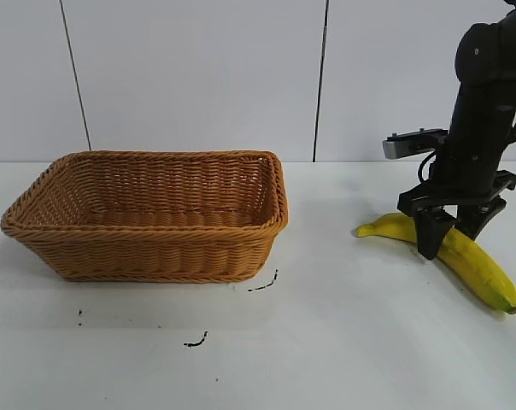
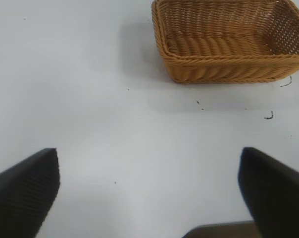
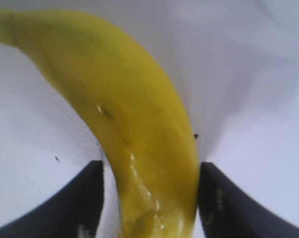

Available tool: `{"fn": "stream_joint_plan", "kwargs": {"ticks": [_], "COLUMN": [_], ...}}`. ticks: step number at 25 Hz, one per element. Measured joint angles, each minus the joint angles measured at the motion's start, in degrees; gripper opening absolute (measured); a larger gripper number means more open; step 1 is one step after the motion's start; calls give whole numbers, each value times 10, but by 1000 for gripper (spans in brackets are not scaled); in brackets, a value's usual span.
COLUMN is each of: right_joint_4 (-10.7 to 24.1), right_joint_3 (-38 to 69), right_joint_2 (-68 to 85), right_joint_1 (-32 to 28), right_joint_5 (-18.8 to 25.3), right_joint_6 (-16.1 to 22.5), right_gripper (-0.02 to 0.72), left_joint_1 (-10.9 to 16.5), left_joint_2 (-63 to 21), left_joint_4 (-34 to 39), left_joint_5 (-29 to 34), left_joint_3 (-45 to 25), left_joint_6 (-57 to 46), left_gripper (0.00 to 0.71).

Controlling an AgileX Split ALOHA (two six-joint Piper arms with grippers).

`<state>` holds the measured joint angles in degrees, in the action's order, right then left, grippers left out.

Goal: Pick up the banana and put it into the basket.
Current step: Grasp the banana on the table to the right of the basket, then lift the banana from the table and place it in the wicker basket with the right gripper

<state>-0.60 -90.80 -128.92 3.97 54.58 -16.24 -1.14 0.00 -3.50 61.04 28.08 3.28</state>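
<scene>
Banana [image 1: 463,256] lay flat on white table [image 1: 326,342], far right in exterior view, still on the surface, not lifted. Ran diagonally: stem end toward centre of table, dark tip toward front right corner. Well apart from basket [image 1: 147,218], bare table between.

Right gripper [image 1: 450,235] pointed straight down over banana's middle, one finger on each side. Right wrist view: banana [image 3: 134,139] filled gap between the two dark fingers [image 3: 75,208], both pads right at the peel, near touching or touching on each side. Looked closed onto banana; firm clamp not confirmable, since fruit sat on table anyway.

Basket sat left of centre, upright, open side up, nothing seen inside. Few small dark marks [image 1: 262,284] on table just in front of its right corner.

Left gripper [image 2: 149,198] seen only in left wrist view: fingers spread wide, nothing between, hung above bare table. Basket [image 2: 228,44] farther off in that view. Left arm not visible in exterior view.
</scene>
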Motion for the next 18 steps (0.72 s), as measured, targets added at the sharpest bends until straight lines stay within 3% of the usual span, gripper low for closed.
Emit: {"fn": "stream_joint_plan", "kwargs": {"ticks": [3, 9, 18], "right_joint_4": [1, 6, -5], "right_joint_3": [-15, -109, -249], "right_joint_2": [-2, 8, 50], "right_joint_1": [0, 1, 22], "right_joint_5": [26, 133, 150], "right_joint_6": [1, 9, 24], "right_gripper": [320, 320, 320], "left_joint_1": [0, 0, 0], "left_joint_2": [0, 0, 0], "left_joint_4": [0, 0, 0], "left_joint_5": [0, 0, 0], "left_joint_3": [0, 0, 0], "left_joint_6": [0, 0, 0], "left_gripper": [695, 695, 695]}}
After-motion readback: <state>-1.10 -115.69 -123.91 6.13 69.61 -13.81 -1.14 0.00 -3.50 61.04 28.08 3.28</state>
